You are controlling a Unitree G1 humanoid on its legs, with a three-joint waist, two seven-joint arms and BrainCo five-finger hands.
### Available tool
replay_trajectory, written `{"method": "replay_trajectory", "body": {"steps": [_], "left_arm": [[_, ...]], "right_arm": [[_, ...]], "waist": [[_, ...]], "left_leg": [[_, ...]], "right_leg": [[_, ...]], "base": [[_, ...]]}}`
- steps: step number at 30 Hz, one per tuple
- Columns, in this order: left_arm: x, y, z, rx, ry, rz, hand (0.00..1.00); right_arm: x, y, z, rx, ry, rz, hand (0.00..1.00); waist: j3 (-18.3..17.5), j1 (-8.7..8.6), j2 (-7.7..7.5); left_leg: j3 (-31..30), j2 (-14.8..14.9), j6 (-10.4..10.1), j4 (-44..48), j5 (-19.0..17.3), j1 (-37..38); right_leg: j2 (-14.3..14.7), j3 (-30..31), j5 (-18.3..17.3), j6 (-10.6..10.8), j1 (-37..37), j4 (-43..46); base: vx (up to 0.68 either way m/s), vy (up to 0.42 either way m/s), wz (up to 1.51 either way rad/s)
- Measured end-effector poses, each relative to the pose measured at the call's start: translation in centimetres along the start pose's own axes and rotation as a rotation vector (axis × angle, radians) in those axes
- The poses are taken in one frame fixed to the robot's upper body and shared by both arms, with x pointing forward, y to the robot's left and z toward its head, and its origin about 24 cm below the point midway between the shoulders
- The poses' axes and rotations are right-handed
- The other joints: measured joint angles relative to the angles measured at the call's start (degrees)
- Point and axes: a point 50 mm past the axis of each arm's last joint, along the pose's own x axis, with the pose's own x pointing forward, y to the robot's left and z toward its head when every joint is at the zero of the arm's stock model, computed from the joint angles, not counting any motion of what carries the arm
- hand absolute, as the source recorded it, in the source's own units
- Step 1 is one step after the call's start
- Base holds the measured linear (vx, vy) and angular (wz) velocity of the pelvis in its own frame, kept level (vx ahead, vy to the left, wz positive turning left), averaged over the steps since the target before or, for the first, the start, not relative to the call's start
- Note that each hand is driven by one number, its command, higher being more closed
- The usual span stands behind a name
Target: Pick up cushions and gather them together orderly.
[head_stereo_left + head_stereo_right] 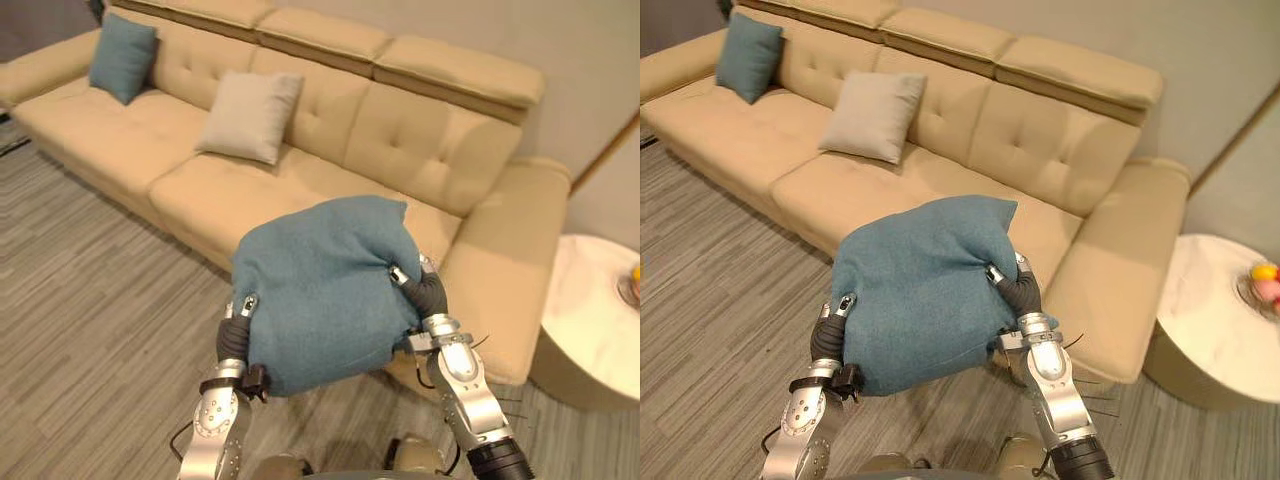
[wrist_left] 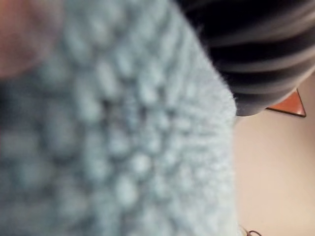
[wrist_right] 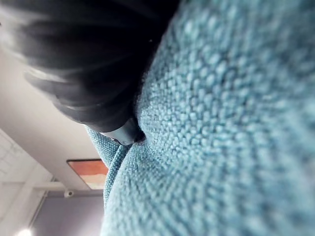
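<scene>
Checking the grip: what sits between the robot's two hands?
A large teal woven cushion, held between the left hand and the right hand; both eye views.

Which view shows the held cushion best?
The left eye view: the whole cushion shows, held between the left hand and right hand in front of the sofa. The right eye view shows much the same. The wrist views give its weave from very close, no outline.

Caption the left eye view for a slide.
Left hand and right hand hold a large teal cushion before a sofa bearing a beige cushion and a far teal cushion.
</scene>
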Motion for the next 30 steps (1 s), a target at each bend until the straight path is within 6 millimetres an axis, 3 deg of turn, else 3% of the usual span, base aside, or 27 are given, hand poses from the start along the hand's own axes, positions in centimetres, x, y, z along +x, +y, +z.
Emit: {"method": "replay_trajectory", "body": {"steps": [1,3,4,5,6,7,8,9,10,11,12,15,18,19,21,22,23,24,26,27,30], "left_arm": [[0.0,0.0,0.0,-0.001,0.001,0.0,1.0],[0.0,0.1,-0.3,0.004,0.014,0.005,1.0],[0.0,0.2,-0.5,0.005,0.02,0.007,1.0],[-0.2,-0.1,-1.3,-0.002,0.053,0.005,1.0],[-0.3,-0.6,-1.9,-0.018,0.076,0.002,1.0],[-0.2,-0.9,-2.0,-0.03,0.076,-0.004,1.0],[0.0,-1.2,-1.9,-0.039,0.069,-0.01,1.0],[0.5,-1.6,-2.1,-0.045,0.072,-0.029,1.0],[0.8,-1.7,-2.3,-0.042,0.082,-0.038,1.0],[0.9,-1.9,-2.5,-0.043,0.091,-0.045,1.0],[0.8,-2.0,-2.7,-0.047,0.1,-0.051,1.0],[0.8,-2.4,-2.7,-0.059,0.095,-0.072,1.0],[0.6,-2.3,-2.8,-0.059,0.105,-0.072,1.0],[0.5,-2.2,-2.9,-0.059,0.111,-0.069,1.0],[0.2,-2.1,-3.1,-0.06,0.119,-0.062,1.0],[0.0,-2.2,-3.2,-0.07,0.122,-0.057,1.0],[-0.2,-2.4,-3.3,-0.084,0.124,-0.052,1.0],[-0.3,-2.2,-3.3,-0.081,0.128,-0.048,1.0],[-0.3,-1.4,-3.2,-0.047,0.127,-0.047,1.0],[-0.3,-1.2,-3.2,-0.038,0.131,-0.047,1.0],[-0.8,-0.4,-3.4,-0.027,0.145,-0.018,1.0]], "right_arm": [[0.0,0.0,0.0,-0.001,0.0,0.0,1.0],[-0.1,0.0,-0.1,-0.004,0.006,0.002,1.0],[-0.2,-0.1,-0.2,-0.005,0.011,0.001,1.0],[-1.0,-0.6,-0.8,-0.013,0.043,-0.014,1.0],[-1.4,-1.1,-1.0,-0.026,0.061,-0.028,1.0],[-1.5,-1.5,-1.0,-0.033,0.065,-0.038,1.0],[-1.5,-1.7,-1.0,-0.037,0.062,-0.045,1.0],[-1.5,-2.2,-0.9,-0.047,0.06,-0.061,1.0],[-1.5,-2.5,-0.8,-0.053,0.059,-0.07,1.0],[-1.5,-2.6,-0.8,-0.054,0.058,-0.078,1.0],[-1.6,-2.7,-0.6,-0.054,0.051,-0.086,1.0],[-2.0,-2.8,0.3,-0.053,0.016,-0.094,1.0],[-2.1,-2.8,0.1,-0.052,0.023,-0.095,1.0],[-2.2,-2.8,0.1,-0.052,0.025,-0.092,1.0],[-2.2,-2.7,0.0,-0.052,0.028,-0.084,1.0],[-2.2,-2.8,0.0,-0.055,0.029,-0.083,1.0],[-2.3,-2.8,0.0,-0.06,0.033,-0.086,1.0],[-2.4,-2.6,-0.3,-0.054,0.043,-0.088,1.0],[-2.9,-2.1,-0.8,-0.033,0.064,-0.095,1.0],[-2.9,-1.8,-0.9,-0.033,0.063,-0.092,1.0],[-2.8,-1.0,-1.2,-0.027,0.077,-0.063,1.0]], "waist": [[0.01,-0.39,0.14],[-0.35,-0.83,-0.22],[-0.77,-1.03,-0.9],[-2.12,-2.53,0.4],[-3.44,-2.72,2.8],[-3.92,-3.05,4.05],[-3.91,-2.87,4.39],[-3.86,-2.66,4.45],[-3.47,-2.55,4.47],[-3.34,-2.27,4.35],[-3.14,-2.03,4.04],[-3.02,-1.66,3.89],[-2.33,-1.28,2.96],[-2.19,-0.98,3.07],[-2.12,-0.66,3.91],[-2.14,-0.66,5.81],[-1.92,-0.76,7.35],[-1.98,-0.67,7.43],[-1.74,-1.41,4.04],[-1.35,-1.27,3.11],[-1.23,-0.46,2.28]], "left_leg": [[-0.77,0.04,-0.46,-0.92,-0.2,1.18],[-1.02,-0.51,-3.51,-2.85,-0.79,4.79],[-1.07,-0.95,-4.59,-3.32,-1.44,6.45],[-2.67,-0.64,-6.79,-3.96,-2.76,8.98],[-3.09,1.21,-7.42,-3.38,-2.82,9.17],[-2.98,2.62,-9.25,0.1,-2.47,7.72],[-2.56,3.75,-10.94,4.3,-1.57,5.89],[-1.79,5.76,-15.34,14.85,1.97,1.71],[-1.28,7.45,-16.14,22.1,3.13,-0.88],[-0.25,8.92,-15.67,27.23,2.75,-2.07],[2.56,10.99,-13.12,32.35,1.52,-3.59],[4.61,12.05,-7.55,27.87,-1.66,-8.49],[-1.96,9.77,-7.81,16.18,-1.51,-10.59],[-8.77,7.48,-9.67,9.13,-0.43,-10.75],[-14.87,6.52,-11.47,2.56,1.46,-10.17],[-16.6,7.01,-10.84,-0.77,4.56,-9.22],[-16.56,7.24,-11.64,-0.7,9.72,-8.64],[-15.37,7.03,-11.19,0.4,9.46,-8.32],[-8.76,4.77,-9.16,-0.25,8.32,-7.32],[-6.15,4.18,-8.51,-0.37,8.27,-6.79],[0.47,3.04,-6.94,-0.19,7.31,-5.75]], "right_leg": [[1.48,-0.65,0.45,0.12,-1.62,-4.01],[3.78,-4.88,5.31,-1.91,-2.2,-14.03],[4.32,-5.85,7.92,-3.7,-2.08,-16.46],[4.94,-4.8,15.3,-7.69,-1.47,-15.5],[6.04,-6.1,14.05,-7.4,-1.29,-14.7],[7.11,-6.69,12.58,-7.64,-0.71,-14.85],[7.82,-6.61,12.11,-8.2,-0.22,-15.06],[8.99,-5.97,11.65,-8.85,1.45,-16.52],[10.17,-4.81,11.56,-8.93,4.29,-18.95],[11.13,-3.78,11.54,-8.92,6.87,-21.12],[12.21,-1.51,11.36,-8.76,11.26,-24.24],[12.02,3.89,8.99,-8.32,13.99,-25.16],[11.25,8.48,8.14,-7.12,15.77,-24.85],[11.03,11.73,8.25,-5.67,16.22,-24.52],[11.21,15.79,8.17,-4.03,16.49,-24.47],[12.25,19.31,7.94,-2.16,16.36,-24.57],[13.07,22.1,7.55,-0.61,15.96,-24.72],[12.97,23.76,7.4,-0.02,15.98,-24.78],[9.46,28.71,7.83,2.77,14.46,-24.94],[8.58,30.17,8.12,3.28,13.67,-25.02],[6.7,31.54,9.7,4.92,11.61,-25.81]], "base": [[0.34,-0.075,0.52],[0.45,-0.102,0.36],[0.57,-0.159,0.52],[0.51,-0.119,0.52],[0.53,-0.12,0.52],[0.44,-0.088,0.04],[0.51,-0.153,-0.16],[0.49,-0.156,-0.36],[0.46,-0.129,-0.48],[0.48,-0.095,-0.7],[0.45,-0.071,-0.73],[0.32,0.029,-0.78],[0.21,0.139,-0.94],[0.19,0.237,-1.3],[0.17,0.292,-1.43],[0.12,0.384,-1.53],[0.1,0.42,-1.56],[0.13,0.467,-1.32],[0.14,0.382,-1.14],[0.08,0.273,-1.11],[0.05,0.193,-1.04]]}}
